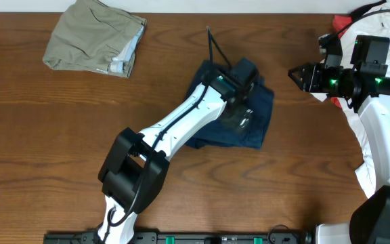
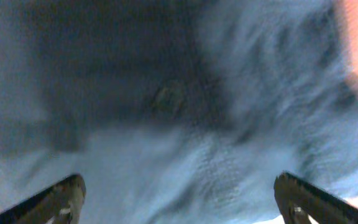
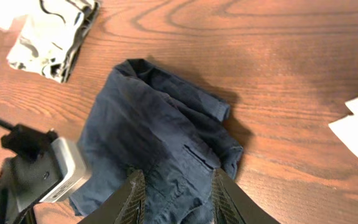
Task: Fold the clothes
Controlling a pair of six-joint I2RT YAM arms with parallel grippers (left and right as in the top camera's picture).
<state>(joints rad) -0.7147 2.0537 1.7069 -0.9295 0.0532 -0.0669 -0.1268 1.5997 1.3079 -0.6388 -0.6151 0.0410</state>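
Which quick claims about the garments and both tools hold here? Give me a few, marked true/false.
1. The khaki garment lies folded toward the table's far left, apart from the navy garment. True.
2. The left tool is shut on the navy garment. False: its fingers stand wide apart, open, close above the fabric.
3. The right tool grips the navy garment's edge. False: it is over bare wood to the garment's right, apart from it and holding nothing.
4. The left arm reaches out over the navy garment. True.
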